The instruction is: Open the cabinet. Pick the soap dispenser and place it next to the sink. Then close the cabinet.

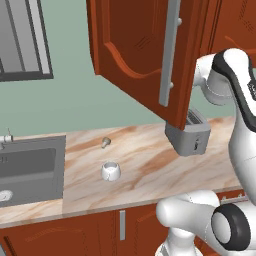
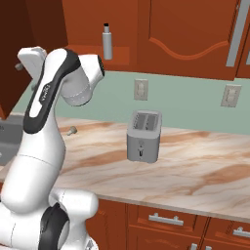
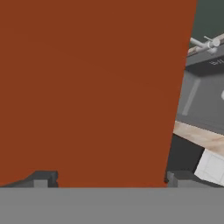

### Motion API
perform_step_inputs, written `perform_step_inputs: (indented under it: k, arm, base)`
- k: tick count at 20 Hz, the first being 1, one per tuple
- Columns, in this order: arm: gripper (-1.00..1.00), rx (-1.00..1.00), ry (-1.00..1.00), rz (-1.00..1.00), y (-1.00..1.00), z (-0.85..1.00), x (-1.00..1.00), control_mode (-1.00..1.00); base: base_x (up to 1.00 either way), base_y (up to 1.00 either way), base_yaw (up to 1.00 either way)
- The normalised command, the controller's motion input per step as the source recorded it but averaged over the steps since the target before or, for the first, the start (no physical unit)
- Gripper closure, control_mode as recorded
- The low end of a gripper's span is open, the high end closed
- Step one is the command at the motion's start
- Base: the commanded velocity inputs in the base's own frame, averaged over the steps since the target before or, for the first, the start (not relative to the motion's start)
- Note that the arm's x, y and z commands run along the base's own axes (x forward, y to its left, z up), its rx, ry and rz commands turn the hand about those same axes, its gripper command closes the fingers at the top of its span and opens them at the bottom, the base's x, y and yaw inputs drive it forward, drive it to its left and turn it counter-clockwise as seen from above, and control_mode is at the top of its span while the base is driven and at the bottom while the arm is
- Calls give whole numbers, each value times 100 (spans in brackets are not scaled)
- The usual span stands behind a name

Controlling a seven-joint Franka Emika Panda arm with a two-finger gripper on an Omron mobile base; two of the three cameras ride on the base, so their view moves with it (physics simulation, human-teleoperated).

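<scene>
Spreading across the foreground, the marbled beige-and-brown stone tabletop (image 1: pixel 150 165) runs above reddish-brown base cabinets with short silver handles (image 2: pixel 166 219). On it, in the left base view, a squat white ring-shaped cup (image 1: pixel 110 171) sits near the front, with a small grey knob-like piece (image 1: pixel 105 142) farther back. The grey rectangular recessed sink (image 1: pixel 30 167) lies at the tabletop's left end, a small chrome faucet (image 1: pixel 6 138) at its rear edge. A grey boxy two-slot toaster (image 2: pixel 143 136) stands toward the wall, well apart from the sink.

Above, the wide reddish-brown wooden wall cabinet's arched door (image 1: pixel 145 55) is swung out over the tabletop, its long vertical silver bar handle (image 1: pixel 168 52) facing the camera. The tool's (image 3: pixel 105 178) two dark fingertips (image 3: pixel 41 178) stand wide apart in the hand view, close against the door's flat inner face, holding nothing. On the cabinet's open shelf stands the slim grey-silver soap dispenser with black pump top (image 2: pixel 107 42), upright. Behind everything is a pale green wall with white outlets (image 2: pixel 140 90).
</scene>
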Motion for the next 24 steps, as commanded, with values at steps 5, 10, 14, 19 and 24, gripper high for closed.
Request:
perform_step_inputs:
  k: [5, 10, 14, 19, 24]
  arm:
    - [-100, 4, 0, 0, 49, 0, 0, -100]
    - [-100, 2, 0, 0, 38, 0, 1, -100]
    - [-100, -3, 0, 0, -14, 0, 3, -100]
    - [-100, -11, 0, 0, -42, 9, 8, -100]
    - [-100, -11, -1, 0, -49, 17, 4, -100]
  base:
    - [0, 0, 0]
    - [0, 0, 0]
    - [0, 0, 0]
    - [0, 0, 0]
    - [0, 0, 0]
